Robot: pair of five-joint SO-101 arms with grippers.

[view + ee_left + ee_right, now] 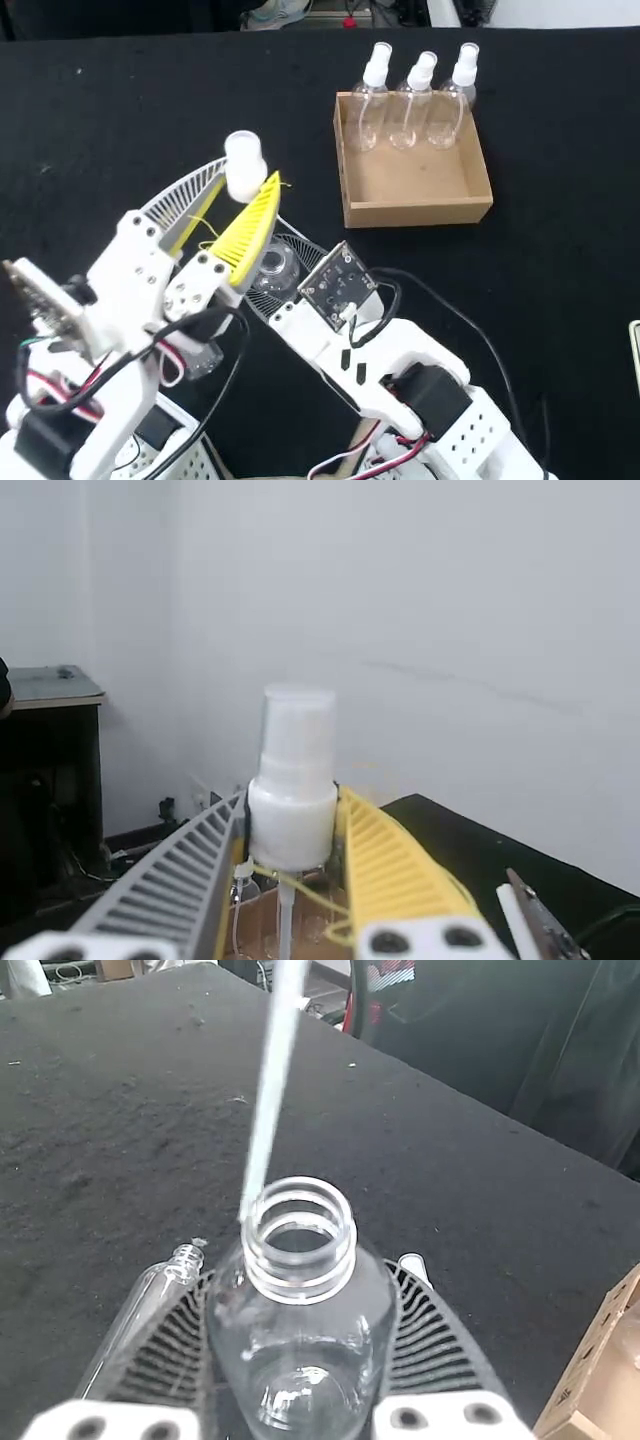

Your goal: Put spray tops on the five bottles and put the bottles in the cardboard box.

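Observation:
My left gripper (246,178) is shut on a white spray top (244,165), held between its grey and yellow fingers (385,865). The spray top (293,780) stands upright, its thin dip tube (272,1080) hanging down. Under it, my right gripper (305,1272) is shut on an open clear bottle (300,1310), held upright. The tube's tip is at the edge of the bottle's threaded neck (300,1235); I cannot tell whether it is inside. In the high view this bottle (275,268) sits just below the yellow finger. Three bottles with spray tops (410,100) stand in the cardboard box (415,212).
Another clear bottle without a top (150,1300) lies on the black table beside my right gripper; in the high view it (205,360) lies partly under the left arm. The box's near half is bare. Cables run along my two arms.

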